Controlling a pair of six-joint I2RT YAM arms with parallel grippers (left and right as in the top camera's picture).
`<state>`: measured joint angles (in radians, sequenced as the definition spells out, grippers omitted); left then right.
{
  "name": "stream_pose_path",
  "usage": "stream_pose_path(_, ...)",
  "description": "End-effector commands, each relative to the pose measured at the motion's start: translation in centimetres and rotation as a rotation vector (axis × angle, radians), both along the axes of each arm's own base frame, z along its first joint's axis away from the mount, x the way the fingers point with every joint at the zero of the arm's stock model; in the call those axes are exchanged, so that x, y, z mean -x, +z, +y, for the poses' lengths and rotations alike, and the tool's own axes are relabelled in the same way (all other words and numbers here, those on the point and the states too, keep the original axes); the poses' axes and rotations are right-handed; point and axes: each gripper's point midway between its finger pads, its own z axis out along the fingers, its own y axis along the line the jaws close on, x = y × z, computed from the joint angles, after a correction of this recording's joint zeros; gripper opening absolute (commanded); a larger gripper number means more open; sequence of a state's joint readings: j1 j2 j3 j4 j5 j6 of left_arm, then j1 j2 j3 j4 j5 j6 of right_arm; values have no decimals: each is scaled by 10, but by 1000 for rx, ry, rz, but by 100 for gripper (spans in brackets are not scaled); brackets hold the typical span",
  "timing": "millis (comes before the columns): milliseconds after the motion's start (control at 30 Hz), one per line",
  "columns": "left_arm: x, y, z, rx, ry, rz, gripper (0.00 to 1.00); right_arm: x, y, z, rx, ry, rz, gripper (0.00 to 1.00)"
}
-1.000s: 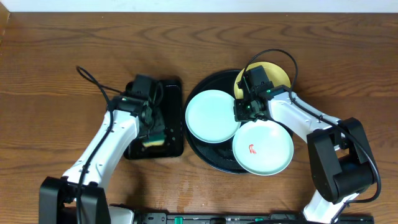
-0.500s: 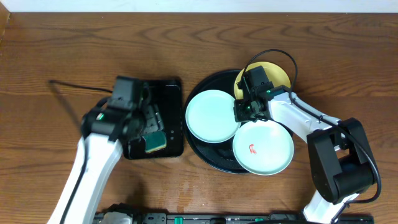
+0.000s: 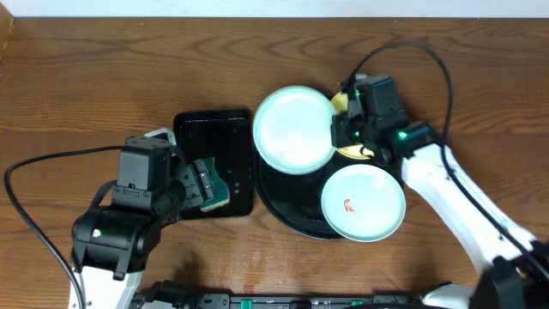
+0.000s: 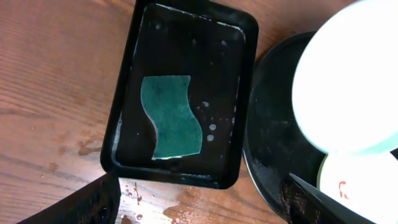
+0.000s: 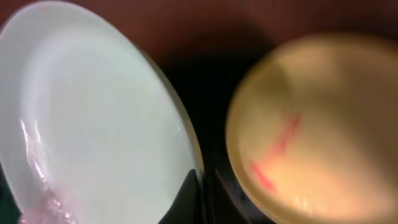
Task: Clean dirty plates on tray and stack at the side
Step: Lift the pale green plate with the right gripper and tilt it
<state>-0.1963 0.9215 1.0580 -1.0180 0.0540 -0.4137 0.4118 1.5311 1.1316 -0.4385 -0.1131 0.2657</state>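
Three small round plastic plates are in view. One light turquoise-blue plate (image 3: 292, 129) is held up over the far-left rim of the large round glossy black tray (image 3: 279, 202), its edge pinched by the right pincer (image 3: 341, 130) (the right wrist view shows the two dark fingertips (image 5: 189, 193) pressed together on the rim). The pale yellow plate (image 5: 311, 130), marked with red smears, lies on the tray just beside and below it, and in the overhead view it is mostly hidden by the arm. The second turquoise-blue plate (image 3: 363, 203), bearing a small red smear, rests at the tray's near-right edge. The left pincer (image 3: 204, 182) hangs spread wide over the small black rectangular tray (image 4: 186, 25) on the wooden surface (image 3: 86, 86). A green wavy-edged sponge (image 4: 171, 118) lies flat in that tray among water drops.
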Motion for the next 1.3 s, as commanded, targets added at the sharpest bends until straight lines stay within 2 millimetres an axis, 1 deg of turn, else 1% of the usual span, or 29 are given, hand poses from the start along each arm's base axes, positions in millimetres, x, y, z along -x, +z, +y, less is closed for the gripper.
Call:
stream_pose_path(0, -1, 6, 0, 0, -9, -16, 82, 1, 18, 26, -20, 67, -72, 1)
stream_pose_path(100, -1, 6, 0, 0, -9, -16, 83, 0, 27, 51, -43, 112, -136, 1)
stream_pose_path(133, -1, 6, 0, 0, -9, -16, 83, -1, 30, 63, -46, 130, -169, 1)
stream_pose_path(167, -1, 6, 0, 0, -9, -16, 83, -1, 31, 70, -47, 137, -186, 1)
stream_pose_path(233, -1, 6, 0, 0, -9, -16, 83, -1, 32, 92, -46, 156, -238, 1)
stream_pose_path(300, -1, 6, 0, 0, -9, -16, 83, 0, 29, 114, -26, 198, -289, 1)
stream_pose_path(367, -1, 6, 0, 0, -9, -16, 83, 2, 20, 132, 13, 233, -331, 1)
stream_pose_path(400, -1, 6, 0, 0, -9, -16, 83, 3, 15, 140, 39, 254, -353, 1)
stream_pose_path(467, -1, 6, 0, 0, -9, -16, 83, 4, 8, 150, 108, 294, -405, 1)
stream_pose_path(533, -1, 6, 0, 0, -9, -16, 83, 3, 8, 154, 179, 301, -462, 1)
stream_pose_path(600, -1, 6, 0, 0, -9, -16, 83, 4, 16, 159, 227, 293, -524, 1)
stream_pose_path(633, -1, 6, 0, 0, -9, -16, 83, 5, 21, 161, 240, 292, -553, 1)
stream_pose_path(667, -1, 6, 0, 0, -9, -16, 83, 6, 31, 166, 262, 298, -604, 1)
stream_pose_path(800, -1, 6, 0, 0, -9, -16, 83, 12, 57, 172, 313, 317, -714, 1)
stream_pose_path(867, -1, 6, 0, 0, -9, -16, 83, 15, 72, 171, 342, 309, -763, 1)
stream_pose_path(967, -1, 6, 0, 0, -9, -16, 83, 17, 85, 168, 366, 279, -802, 1)
stream_pose_path(1033, -1, 6, 0, 0, -9, -16, 83, 20, 93, 169, 359, 278, -819, 1)
stream_pose_path(1100, -1, 6, 0, 0, -9, -16, 83, 25, 104, 170, 339, 277, -837, 1)
stream_pose_path(1267, -1, 6, 0, 0, -9, -16, 83, 29, 123, 166, 313, 260, -867, 1)
